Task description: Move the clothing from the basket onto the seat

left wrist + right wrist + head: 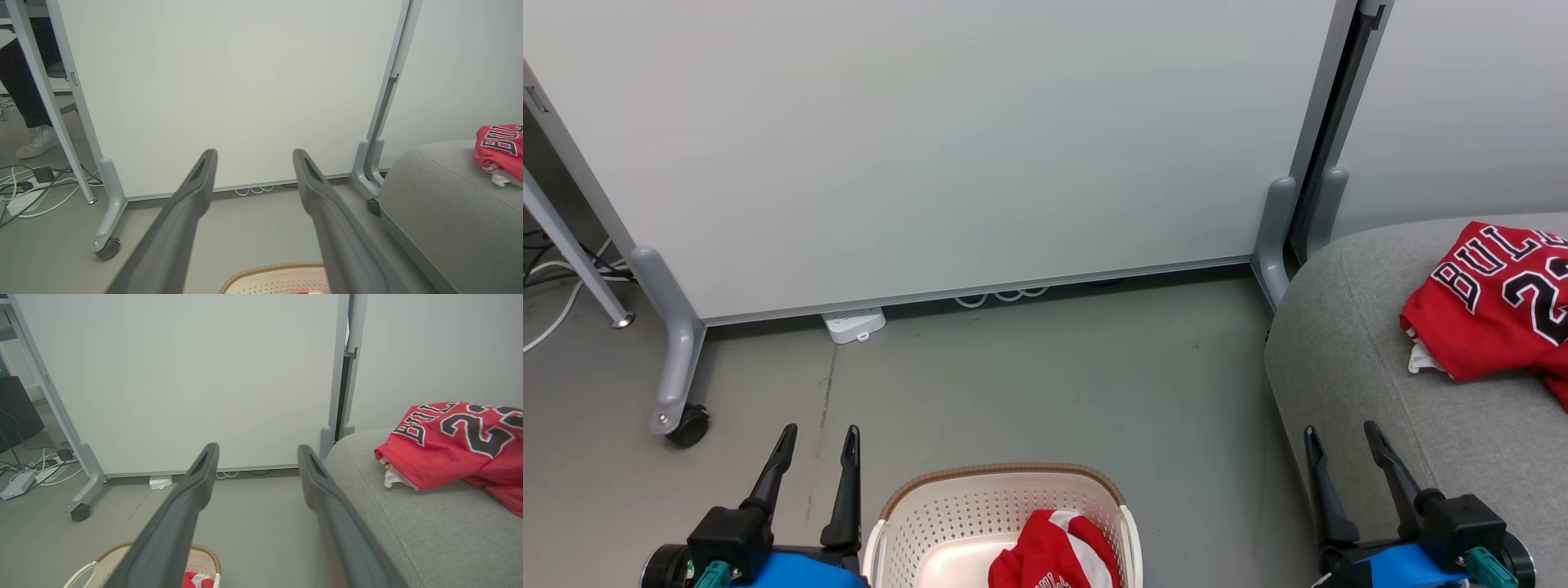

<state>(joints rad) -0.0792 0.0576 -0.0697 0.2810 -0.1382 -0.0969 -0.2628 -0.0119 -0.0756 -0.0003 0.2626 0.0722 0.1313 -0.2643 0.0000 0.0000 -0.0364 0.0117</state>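
The cream perforated basket [980,506] with its brown rim stands on the floor at bottom centre, a crumpled red and white garment [1054,555] lying inside it. A red "BULLS" 23 jersey [1494,306] lies on the grey seat [1347,351] at the right, also visible as the jersey [449,445] on the seat [408,531] in the right wrist view. My left gripper [818,437] hangs open left of the basket, holding nothing. My right gripper [1342,437] is open and empty over the seat's front edge. The left wrist view catches the basket rim [269,271] and the jersey [500,149].
A large white partition board [947,139] on grey wheeled legs [674,359] stands behind the basket. A white power strip [854,324] and cables lie under it. A person's leg and white shoe [36,143] show beyond the board at the left. Bare grey floor lies between basket and board.
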